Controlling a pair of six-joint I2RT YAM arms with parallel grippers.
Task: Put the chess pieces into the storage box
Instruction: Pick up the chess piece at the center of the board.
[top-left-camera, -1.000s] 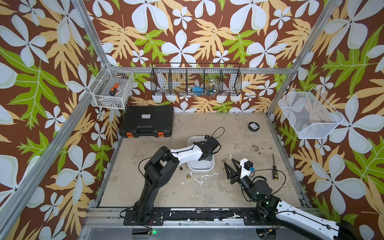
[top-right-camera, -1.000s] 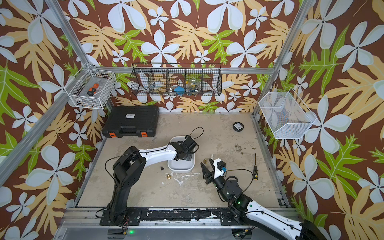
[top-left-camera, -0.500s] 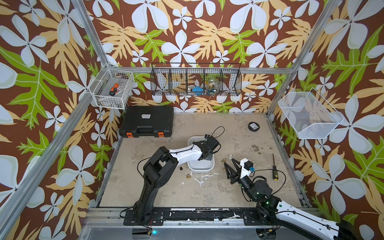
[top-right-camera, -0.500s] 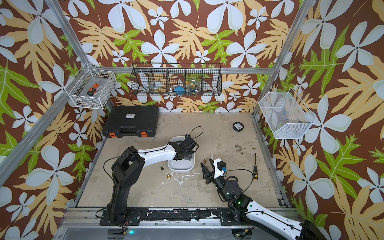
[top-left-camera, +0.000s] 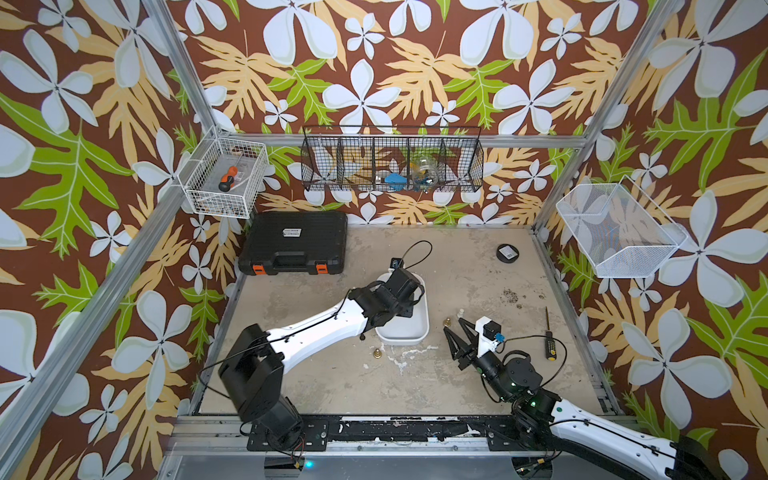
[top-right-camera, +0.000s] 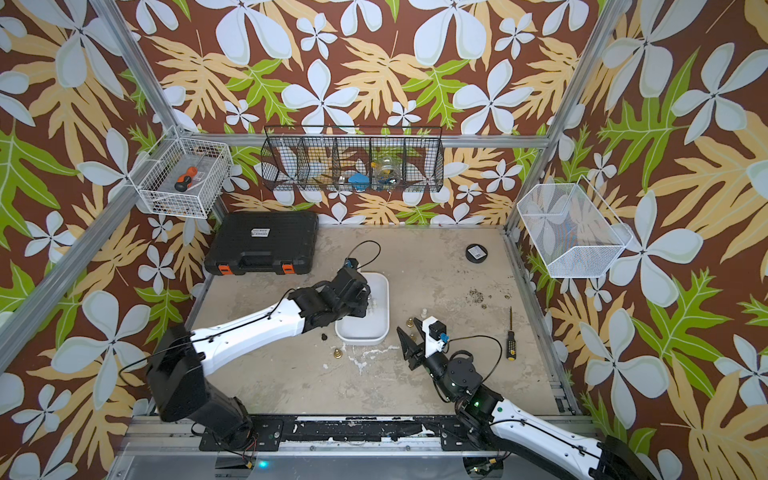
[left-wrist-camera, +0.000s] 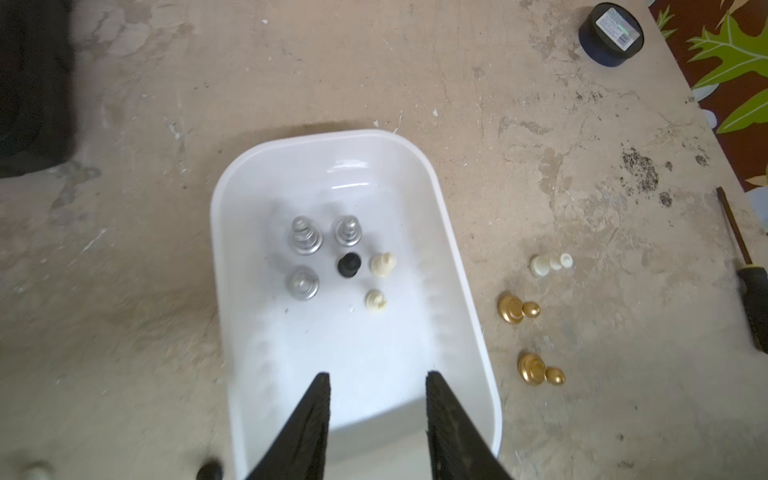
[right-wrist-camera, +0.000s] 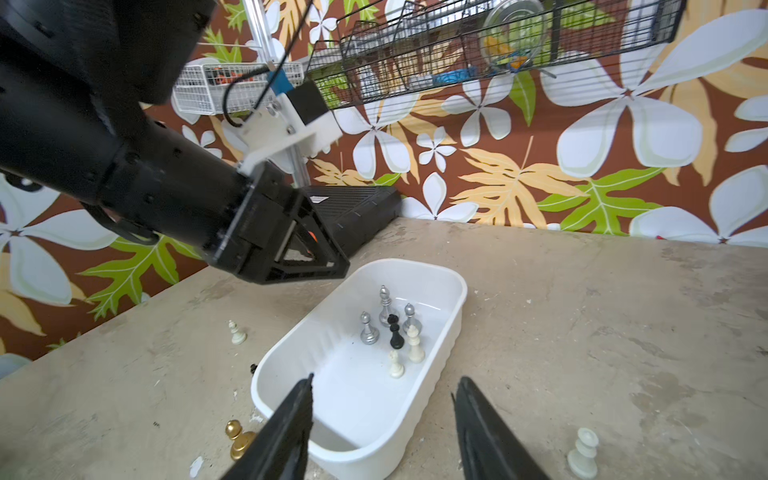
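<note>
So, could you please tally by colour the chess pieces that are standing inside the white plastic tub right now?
Metallic silver chess pieces: 3
Cream white chess pieces: 2
Black chess piece: 1
Total inside the white rounded plastic tub: 6
</note>
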